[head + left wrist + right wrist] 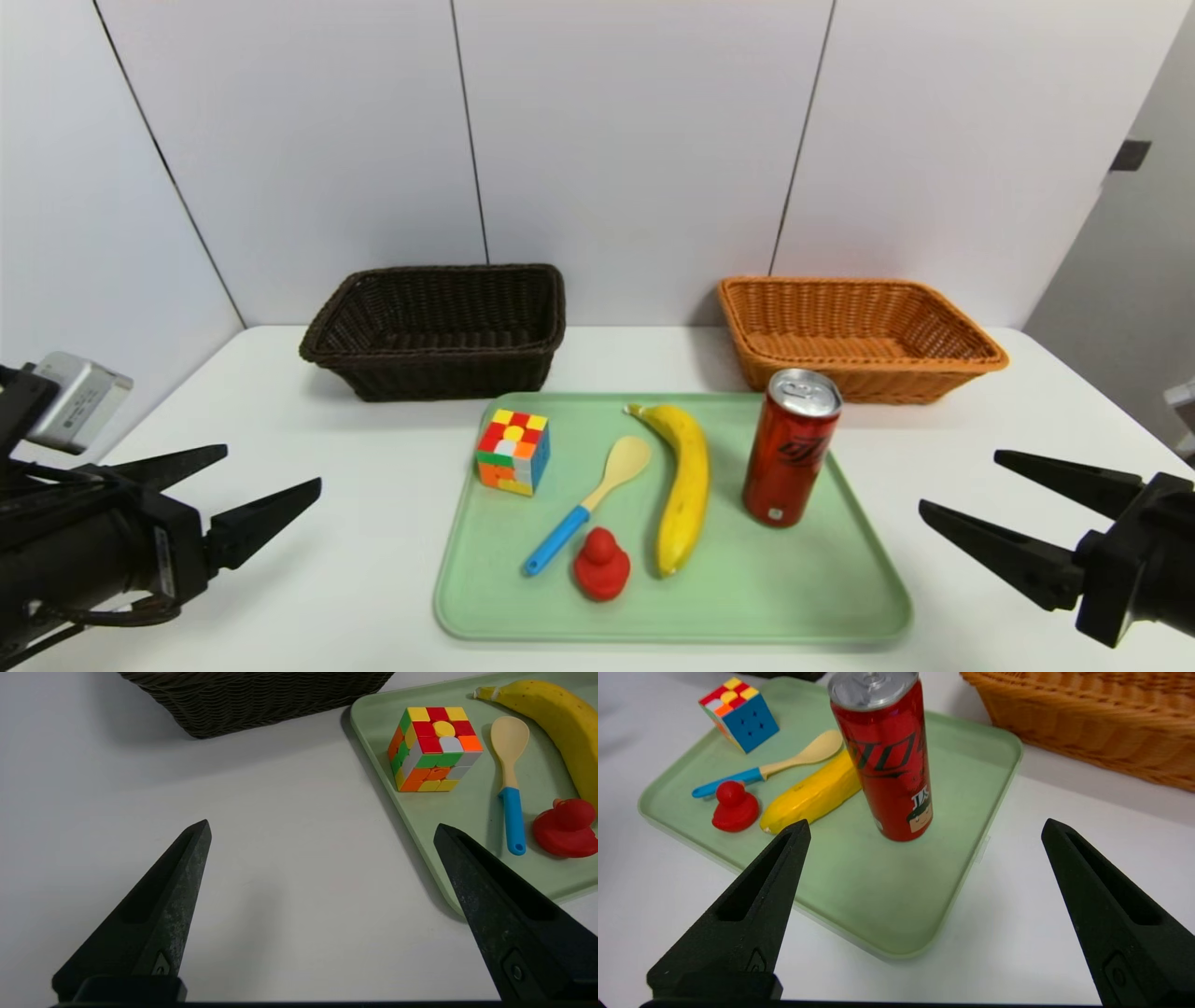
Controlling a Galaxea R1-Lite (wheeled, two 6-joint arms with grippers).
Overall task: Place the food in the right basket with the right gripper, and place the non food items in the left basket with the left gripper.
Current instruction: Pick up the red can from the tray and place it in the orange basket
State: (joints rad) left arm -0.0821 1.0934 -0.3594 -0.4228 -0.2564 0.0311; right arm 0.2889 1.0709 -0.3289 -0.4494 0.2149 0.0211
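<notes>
On green tray (794,597): puzzle cube (513,452), spoon (588,504), red duck (601,564), banana (681,485), red can (790,446) | left gripper (271,474) spread wide, empty, cube at its 2 o'clock | right gripper (957,483) spread wide, empty, can at its 10 o'clock | dark basket (439,331) at 11, orange basket (859,336) at 1, beyond tray

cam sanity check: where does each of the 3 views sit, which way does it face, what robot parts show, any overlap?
Head view: on the head, looking forward and down at the green tray, dark basket and orange basket; left gripper and right gripper show at the sides, jaws open.
Left wrist view: on the left arm, facing the puzzle cube; its own gripper frames it.
Right wrist view: on the right arm, facing the red can; its own gripper frames it.
Shared: both wrist views show cube, spoon, duck, banana.
</notes>
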